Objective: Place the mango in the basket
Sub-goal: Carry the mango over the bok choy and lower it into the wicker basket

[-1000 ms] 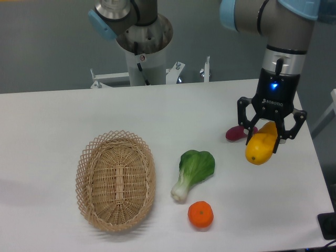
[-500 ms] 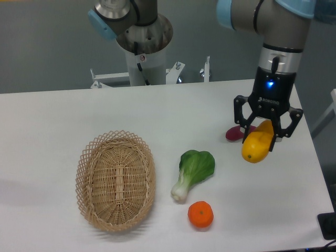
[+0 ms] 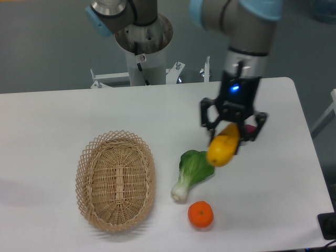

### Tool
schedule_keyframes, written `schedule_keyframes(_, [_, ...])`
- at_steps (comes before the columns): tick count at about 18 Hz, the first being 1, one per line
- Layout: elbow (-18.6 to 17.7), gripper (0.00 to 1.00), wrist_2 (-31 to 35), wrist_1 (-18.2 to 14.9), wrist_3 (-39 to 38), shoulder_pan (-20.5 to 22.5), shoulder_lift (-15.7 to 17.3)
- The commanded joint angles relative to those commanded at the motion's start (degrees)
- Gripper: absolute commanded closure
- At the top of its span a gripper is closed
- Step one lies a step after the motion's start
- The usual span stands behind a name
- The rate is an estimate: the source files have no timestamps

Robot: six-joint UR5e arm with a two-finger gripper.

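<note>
My gripper (image 3: pixel 229 137) is shut on the mango (image 3: pixel 223 149), a smooth yellow-orange fruit held above the table, its lower end hanging over the right edge of the green leafy vegetable. The basket (image 3: pixel 116 180), oval tan wicker with a lattice rim, sits on the table at the lower left, well to the left of the gripper, with nothing in it.
A green bok choy (image 3: pixel 193 171) lies just below-left of the mango. A small round orange (image 3: pixel 200 214) sits near the front edge. A dark reddish-purple oblong (image 3: pixel 250 128) is mostly hidden behind the gripper. The robot base column (image 3: pixel 143 52) stands at the back.
The gripper has carried the mango to the left, from near the table's right side to above the bok choy's right edge. The other objects have not moved.
</note>
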Motion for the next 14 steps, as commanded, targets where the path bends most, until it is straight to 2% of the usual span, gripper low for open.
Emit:
schedule_keyframes(2, [-1.23,0.65,3.97,0.35,-3.60,-4.05,-0.79])
schedule_keyframes(4, [-1.94,0.65,5.30,1.05,-6.07,-7.13,-1.23])
schedule_keyframes(7, [-3.60,0.65,5.56,1.49,-9.24,-10.21,-2.29])
schedule_keyframes(10, [-5.80,0.65,9.24,1.58,-9.68,-13.98,-3.16])
schedule_keyframes(14, [-7.38,0.65,13.39,4.04,-11.26,-17.86,-5.27])
